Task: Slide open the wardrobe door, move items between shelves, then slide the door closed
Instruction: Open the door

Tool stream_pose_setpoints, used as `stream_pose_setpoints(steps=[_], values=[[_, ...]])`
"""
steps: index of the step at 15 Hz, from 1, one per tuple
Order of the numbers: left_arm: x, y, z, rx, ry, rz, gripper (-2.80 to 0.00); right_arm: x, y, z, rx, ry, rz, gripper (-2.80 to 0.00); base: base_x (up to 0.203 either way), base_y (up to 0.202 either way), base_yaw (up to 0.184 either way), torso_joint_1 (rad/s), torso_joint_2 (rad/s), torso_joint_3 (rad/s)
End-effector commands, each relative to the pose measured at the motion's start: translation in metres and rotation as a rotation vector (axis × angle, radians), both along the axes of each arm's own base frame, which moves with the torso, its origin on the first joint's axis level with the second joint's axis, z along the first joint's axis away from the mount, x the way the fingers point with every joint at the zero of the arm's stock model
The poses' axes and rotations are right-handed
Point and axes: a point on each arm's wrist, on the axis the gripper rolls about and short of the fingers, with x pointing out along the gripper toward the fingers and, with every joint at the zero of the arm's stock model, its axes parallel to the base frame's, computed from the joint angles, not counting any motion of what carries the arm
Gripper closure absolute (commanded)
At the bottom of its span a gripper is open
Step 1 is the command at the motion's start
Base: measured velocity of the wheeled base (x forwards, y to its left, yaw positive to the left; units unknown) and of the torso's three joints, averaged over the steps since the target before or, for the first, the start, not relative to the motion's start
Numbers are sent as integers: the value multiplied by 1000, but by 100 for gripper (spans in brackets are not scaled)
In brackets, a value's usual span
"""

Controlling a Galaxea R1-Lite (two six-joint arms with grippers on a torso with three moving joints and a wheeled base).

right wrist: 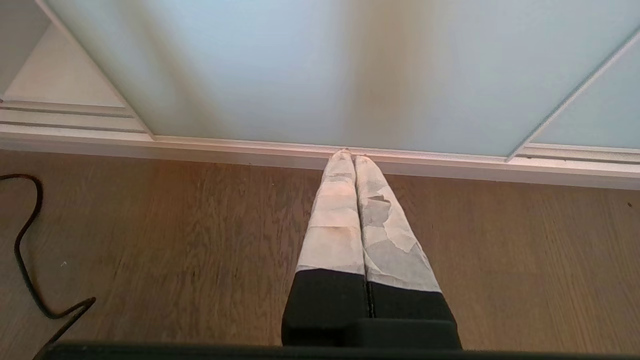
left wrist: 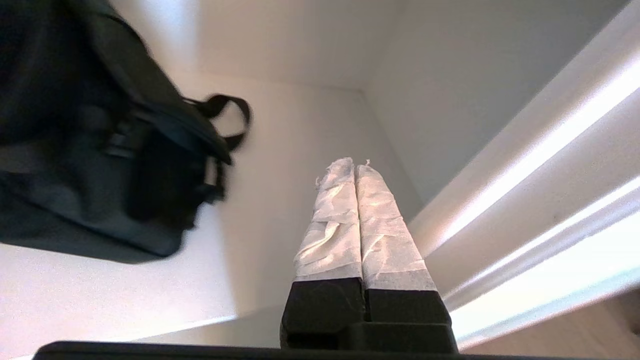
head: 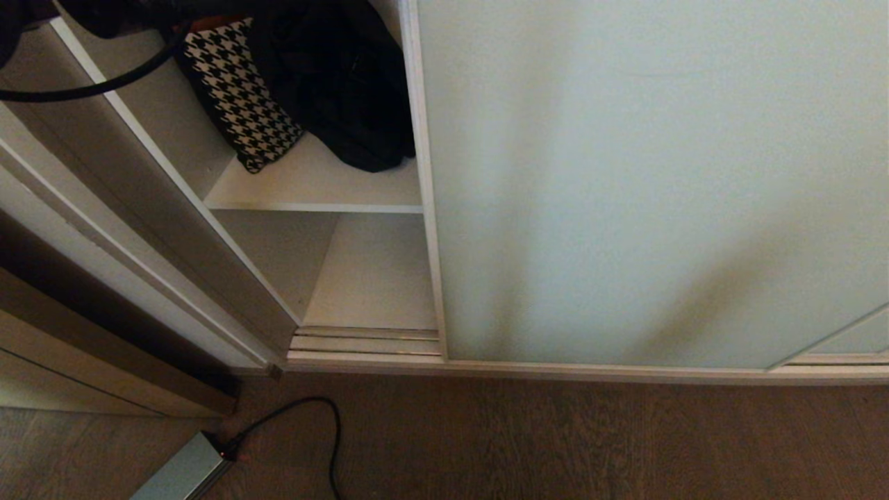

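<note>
One gap matters: L gripper point(left wrist: 355, 167) is inside the wardrobe w/ fingers point(left wrist: 332, 225) pressed together, holding nothing, and the black bag point(left wrist: 100, 165) lies off to one side of them, near but apart. You'd have to swing toward it and open up before any grab. Its strap loop point(left wrist: 230, 117) sticks out on the side nearest the fingers; likely the easiest handle. Bag's long axis can't be told from here.

Head view: door point(head: 653, 180) slid right, opening at left. Black bag point(head: 340, 76) sits on upper shelf point(head: 312, 205) beside a houndstooth cushion point(head: 239, 97). Lower shelf point(head: 375, 278) has room. Same bag in both views? Can't say for sure.

R gripper point(right wrist: 350, 155) parked outside over wood floor point(right wrist: 200, 240), tips shut, pointing at door's bottom rail. L arm far nearer, so it's the L arm's job.

Materials: bag soft, floppy fabric w/ webbing and buckles, will sag when lifted. Shelves smooth white laminate, so bag should slide easily. Door frosted pale glass, slim cream frame. Fingers wrapped in crinkled white tape.
</note>
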Motion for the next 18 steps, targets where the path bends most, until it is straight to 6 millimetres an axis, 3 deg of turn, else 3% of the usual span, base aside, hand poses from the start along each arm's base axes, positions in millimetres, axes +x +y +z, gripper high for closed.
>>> stream_pose_setpoints(steps=[1,9,16,18], values=[[1,-13,-5,8,14,-34,0,0,0,0,0,-2,0,0,0,0,0,0,0,0],[-1,-62,-23,17,24,-128,0,0,0,0,1,-2,0,0,0,0,0,0,0,0],[-26,-104,-34,42,34,-260,0,0,0,0,1,-2,0,0,0,0,0,0,0,0],[-26,-104,-33,28,41,-213,0,0,0,0,1,-2,0,0,0,0,0,0,0,0]])
